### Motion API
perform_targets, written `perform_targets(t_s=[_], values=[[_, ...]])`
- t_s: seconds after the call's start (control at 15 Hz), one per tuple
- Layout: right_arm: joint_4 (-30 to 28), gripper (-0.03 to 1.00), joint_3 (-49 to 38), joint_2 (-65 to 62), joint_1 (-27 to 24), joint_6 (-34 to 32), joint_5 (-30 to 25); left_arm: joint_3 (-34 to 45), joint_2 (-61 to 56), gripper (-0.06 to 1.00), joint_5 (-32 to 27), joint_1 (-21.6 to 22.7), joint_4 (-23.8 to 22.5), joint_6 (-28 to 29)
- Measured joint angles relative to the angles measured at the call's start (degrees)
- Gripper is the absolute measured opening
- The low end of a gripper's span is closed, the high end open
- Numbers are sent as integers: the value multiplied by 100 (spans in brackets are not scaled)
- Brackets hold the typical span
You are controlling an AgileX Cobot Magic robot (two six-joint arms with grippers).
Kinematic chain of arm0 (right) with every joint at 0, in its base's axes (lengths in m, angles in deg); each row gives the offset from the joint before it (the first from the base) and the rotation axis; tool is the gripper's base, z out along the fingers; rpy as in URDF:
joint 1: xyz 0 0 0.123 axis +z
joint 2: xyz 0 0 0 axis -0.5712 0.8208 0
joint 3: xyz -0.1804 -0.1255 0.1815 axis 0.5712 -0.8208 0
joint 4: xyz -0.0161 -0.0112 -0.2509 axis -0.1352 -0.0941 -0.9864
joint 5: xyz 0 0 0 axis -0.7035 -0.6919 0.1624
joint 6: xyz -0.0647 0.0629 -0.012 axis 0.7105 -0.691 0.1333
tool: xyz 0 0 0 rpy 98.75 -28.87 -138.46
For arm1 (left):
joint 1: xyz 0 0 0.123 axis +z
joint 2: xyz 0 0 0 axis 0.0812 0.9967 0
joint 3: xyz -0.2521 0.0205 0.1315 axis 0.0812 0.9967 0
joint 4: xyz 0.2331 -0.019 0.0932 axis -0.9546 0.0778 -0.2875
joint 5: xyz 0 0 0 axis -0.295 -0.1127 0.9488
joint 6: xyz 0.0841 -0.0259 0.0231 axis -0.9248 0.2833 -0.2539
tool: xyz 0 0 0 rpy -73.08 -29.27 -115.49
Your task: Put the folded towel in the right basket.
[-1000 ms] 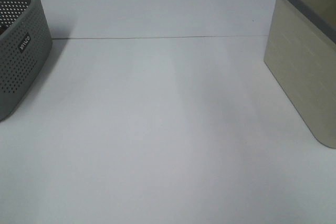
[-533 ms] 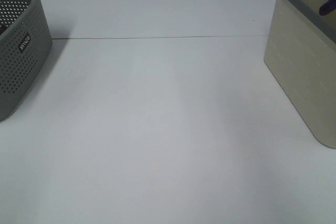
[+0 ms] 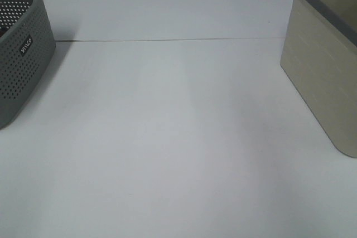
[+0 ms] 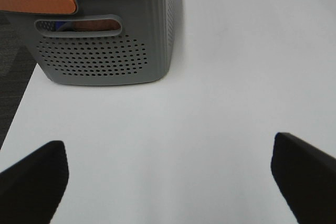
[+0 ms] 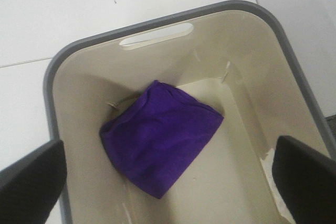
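The towel (image 5: 160, 137), purple and loosely folded, lies on the floor of the right basket (image 5: 247, 129). It sits toward the end wall with the handle slot (image 5: 156, 34) and touches one side wall. The basket is beige inside with a grey rim (image 5: 50, 85). It stands on the white surface (image 3: 178, 137) at the right edge of the high view, where only its outer wall, rim and upper inside show and the towel is hidden.

My right tool (image 5: 168, 182) hangs above the basket's open top, fingers (image 5: 31, 182) spread wide with nothing between them, clear of the towel. My left tool (image 4: 168, 179) is over bare surface on the other side, likewise spread wide and holding nothing.

Near it stands the grey basket (image 4: 105, 56), perforated all over, with an orange bar (image 4: 37, 3) lying across its top edge. Something shows through its side opening, but I cannot tell what. The two baskets are well apart, and a thin seam (image 3: 167, 40) runs across the surface between them
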Motion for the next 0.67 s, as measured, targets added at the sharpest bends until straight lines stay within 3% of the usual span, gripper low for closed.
perform_targets(t_s=[0.07,0.13,0.47,0.67], values=[[183,98,0,0,52,23,0,0,0,99,0,0,0,0],[355,98,0,0,447,92,0,0,0,99,0,0,0,0],[218,98,0,-11,2005,109,6,0,0,99,0,0,0,0],[223,98,-11,-195,2452,52,11,0,0,99,0,0,0,0]])
